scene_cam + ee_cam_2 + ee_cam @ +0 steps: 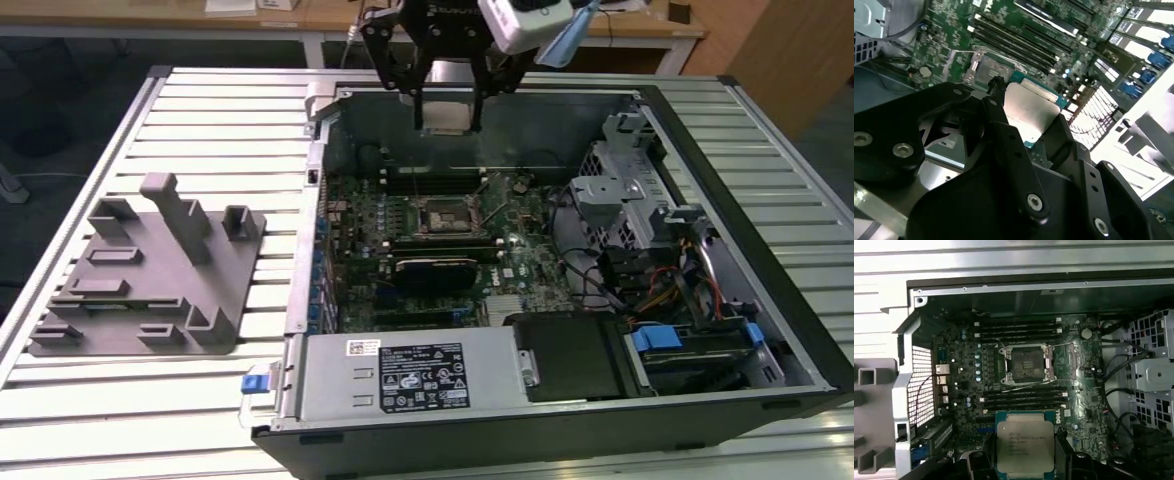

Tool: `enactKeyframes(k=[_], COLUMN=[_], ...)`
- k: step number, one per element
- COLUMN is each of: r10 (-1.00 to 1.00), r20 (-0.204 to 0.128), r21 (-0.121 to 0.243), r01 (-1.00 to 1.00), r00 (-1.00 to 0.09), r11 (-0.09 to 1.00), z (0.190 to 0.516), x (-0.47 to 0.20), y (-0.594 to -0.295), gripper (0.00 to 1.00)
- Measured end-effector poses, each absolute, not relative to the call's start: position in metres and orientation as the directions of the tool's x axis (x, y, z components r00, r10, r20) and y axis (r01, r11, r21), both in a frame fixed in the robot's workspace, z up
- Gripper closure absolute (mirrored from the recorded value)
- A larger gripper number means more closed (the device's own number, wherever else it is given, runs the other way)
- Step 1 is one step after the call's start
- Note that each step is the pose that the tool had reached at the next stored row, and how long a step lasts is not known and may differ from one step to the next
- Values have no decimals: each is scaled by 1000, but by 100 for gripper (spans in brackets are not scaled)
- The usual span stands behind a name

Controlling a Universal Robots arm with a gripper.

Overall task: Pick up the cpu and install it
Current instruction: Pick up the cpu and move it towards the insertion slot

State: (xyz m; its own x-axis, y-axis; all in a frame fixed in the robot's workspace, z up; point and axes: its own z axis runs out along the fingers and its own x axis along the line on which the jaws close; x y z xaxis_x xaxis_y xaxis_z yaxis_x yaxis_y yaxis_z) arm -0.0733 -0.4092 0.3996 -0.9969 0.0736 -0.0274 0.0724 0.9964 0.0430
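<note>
My gripper hangs over the motherboard in the open computer case, shut on the cpu. The chip is a thin square with a silvery top and a greenish edge; both wrist views show it between the black fingers, cpu and cpu. The open motherboard socket, with its metal frame, lies below and ahead of the held chip. In the exterior view the socket sits mid-board, roughly below the gripper. Memory slots flank the socket.
A grey plastic fixture stands on the slatted table at the exterior view's left. Inside the case are a power supply, a metal drive cage and loose cables. A desk runs behind the arm.
</note>
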Motion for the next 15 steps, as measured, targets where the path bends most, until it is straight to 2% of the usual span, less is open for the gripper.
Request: enactKeyframes(k=[15], r10=[73], r20=[-27], r21=[43], r01=[72], r00=[-997], r11=[996], z=[394], x=[-64], y=[-409], gripper=[45])
